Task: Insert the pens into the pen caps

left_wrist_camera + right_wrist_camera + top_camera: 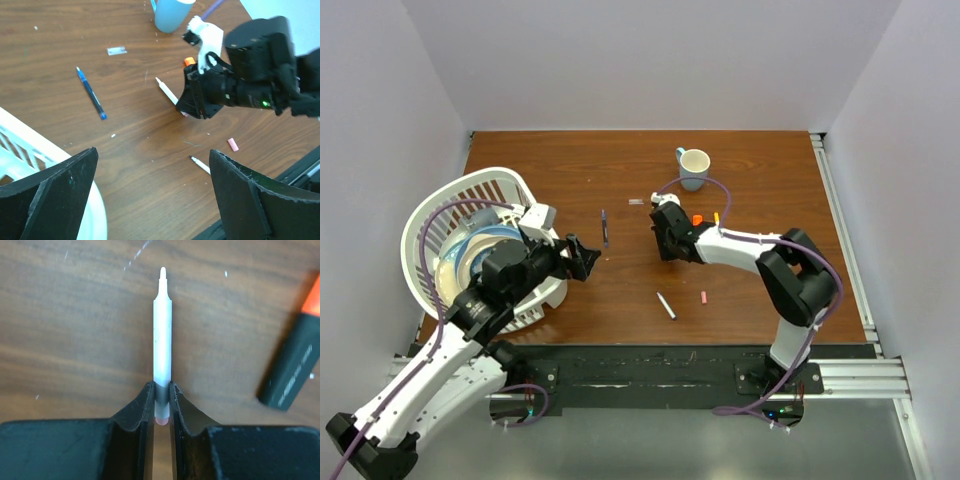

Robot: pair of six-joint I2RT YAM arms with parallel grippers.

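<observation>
A: What does the right hand [161, 390] hold?

B: Its two black fingers [137, 412] are nearly closed on the slim white pen [162, 330]. They pinch it close to its rear end. The shaft runs straight out ahead of the hand, bare nib foremost, low over the brown wooden table [75, 315]. A spot of pink shows at the gripped end, between the fingers.

A: And what is beside that hand?

B: The thick black highlighter with an orange end [295, 365] lies on the table just off to one side, apart from the white pen.

A: The left hand [153, 151]?

B: It is spread wide with nothing between the fingers. It faces the right hand across a stretch of bare table.

A: Where are the other task pieces?

B: The dark blue pen [91, 93] lies flat ahead of the left hand, on its left-finger side. A thin white pen with a dark tip [200, 164] and a small pink cap [233, 144] lie ahead of the left hand's right finger, both near the right hand and apart from each other. A light blue mug [170, 15] stands beyond the right hand.
</observation>
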